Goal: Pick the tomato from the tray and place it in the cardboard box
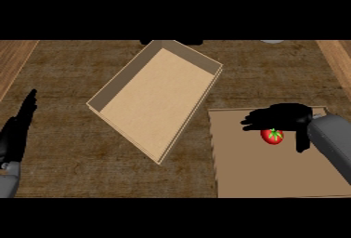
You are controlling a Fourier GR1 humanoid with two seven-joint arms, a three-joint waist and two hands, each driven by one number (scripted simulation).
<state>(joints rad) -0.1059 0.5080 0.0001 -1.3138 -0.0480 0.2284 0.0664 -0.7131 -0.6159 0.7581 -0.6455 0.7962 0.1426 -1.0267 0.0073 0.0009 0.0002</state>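
Observation:
A small red tomato with a green stem lies on the flat brown tray at the lower right. My right hand hovers over the tray just behind the tomato, its fingers pointing left and its thumb hanging down to the tomato's right; the fingers are relaxed and not closed round it. The empty cardboard box, long and set at a slant, sits in the middle of the counter, left of the tray. My left hand rests at the left edge, fingers straight and up.
The dark wooden counter has lighter strips along both sides. A dark object peeks in at the far edge behind the box, and a pale one farther right.

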